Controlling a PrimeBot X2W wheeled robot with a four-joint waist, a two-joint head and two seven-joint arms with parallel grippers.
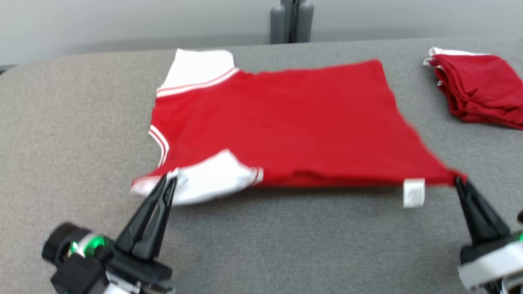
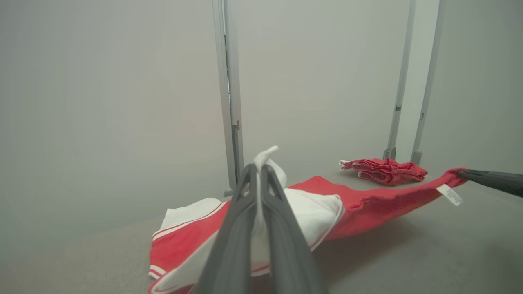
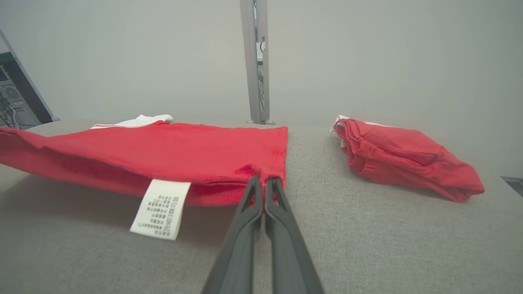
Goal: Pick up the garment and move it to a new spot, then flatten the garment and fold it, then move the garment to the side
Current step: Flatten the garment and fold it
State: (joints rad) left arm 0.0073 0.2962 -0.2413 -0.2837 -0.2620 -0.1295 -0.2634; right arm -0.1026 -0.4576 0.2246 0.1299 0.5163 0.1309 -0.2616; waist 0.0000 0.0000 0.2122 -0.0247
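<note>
Red garment [image 1: 286,122] with white striped sleeves lying across the grey desk [image 1: 278,245], near edge lifted, left tool [image 1: 171,179] pinching a white sleeve, right tool [image 1: 459,181] pinching the hem corner, white label [image 1: 414,192] dangling, folded red pile [image 1: 482,87] beside

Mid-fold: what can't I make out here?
- care label print: blurred in head view, too small in right wrist view.
- folded pile: head view, cut by right edge; count unclear.
- lower layers of the garment: head view, under its top layer.
- sleeve inside the left gripper: left wrist view, behind its fingers.
</note>
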